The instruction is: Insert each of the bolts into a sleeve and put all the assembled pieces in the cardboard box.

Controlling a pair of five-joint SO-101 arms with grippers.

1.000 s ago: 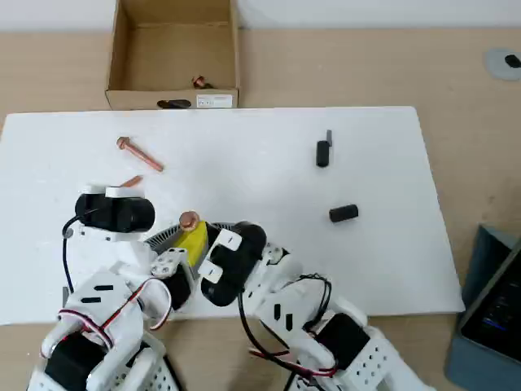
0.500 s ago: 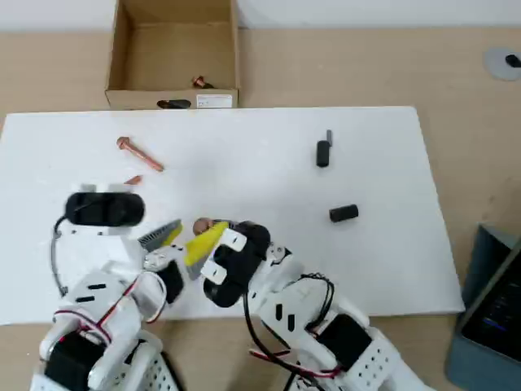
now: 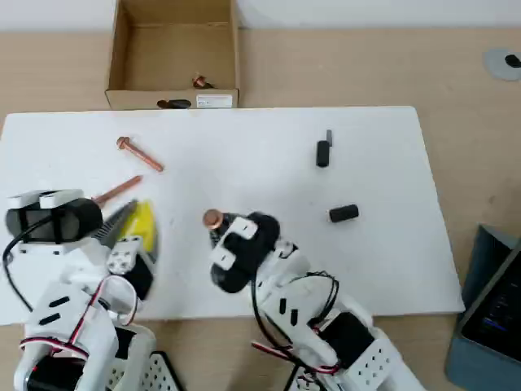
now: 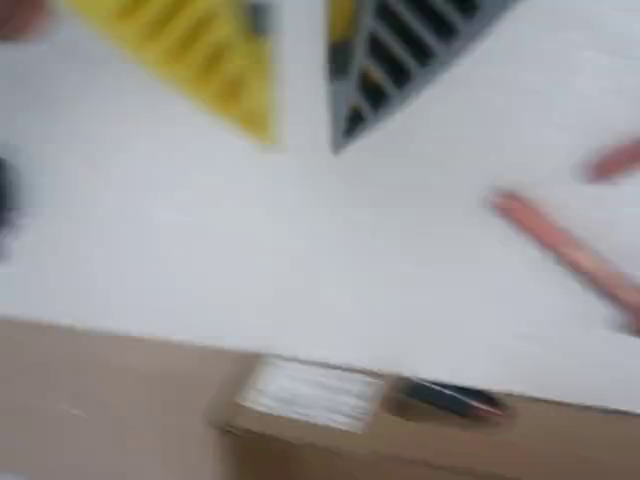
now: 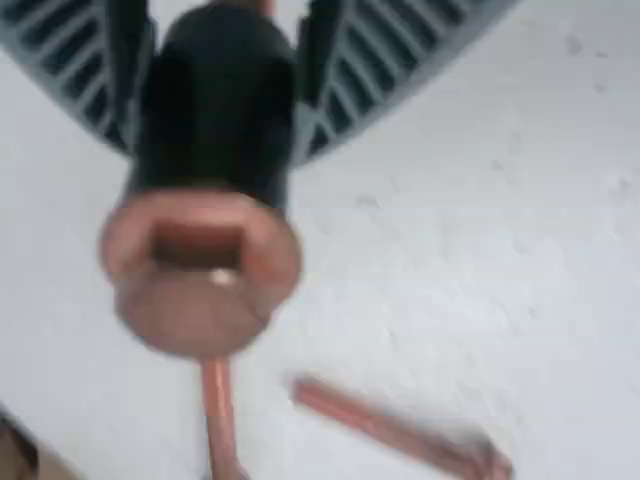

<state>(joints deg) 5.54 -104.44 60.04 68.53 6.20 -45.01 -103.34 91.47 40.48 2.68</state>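
The right gripper (image 5: 220, 140) is clenched on a black sleeve (image 5: 215, 90) with a bolt (image 5: 200, 270) pushed through it. The bolt's copper head faces the wrist camera. From above the head shows as a round disc, so the piece stands steeply over the middle of the white board (image 3: 366, 269) rather than lying flat. The arm hides the sleeve from above.

The left gripper (image 4: 300, 135) is spread apart with nothing between its yellow finger (image 4: 200, 50) and grey finger (image 4: 400, 60). It sits over the board's left side.

A loose bolt (image 3: 138, 153) lies on the board with its head toward the upper left and its shank slanting down to the right. A second bolt (image 3: 118, 190) lies diagonally just beside the left gripper; its lower end is covered by the arm, so I cannot tell where its head is.

Two spare sleeves lie well to the right. One (image 3: 323, 151) points toward the cardboard box (image 3: 114, 49) with a thin grey pin at its far end. The other (image 3: 343, 213) lies crosswise.

Inside the box, a copper-headed piece (image 3: 199, 81) rests against the front wall. A dark shape (image 3: 173, 103) at that wall is hard to make out.

A second ago the left gripper was right against the bolt head. It has since swung off to the left, while the right gripper has shifted slightly right.
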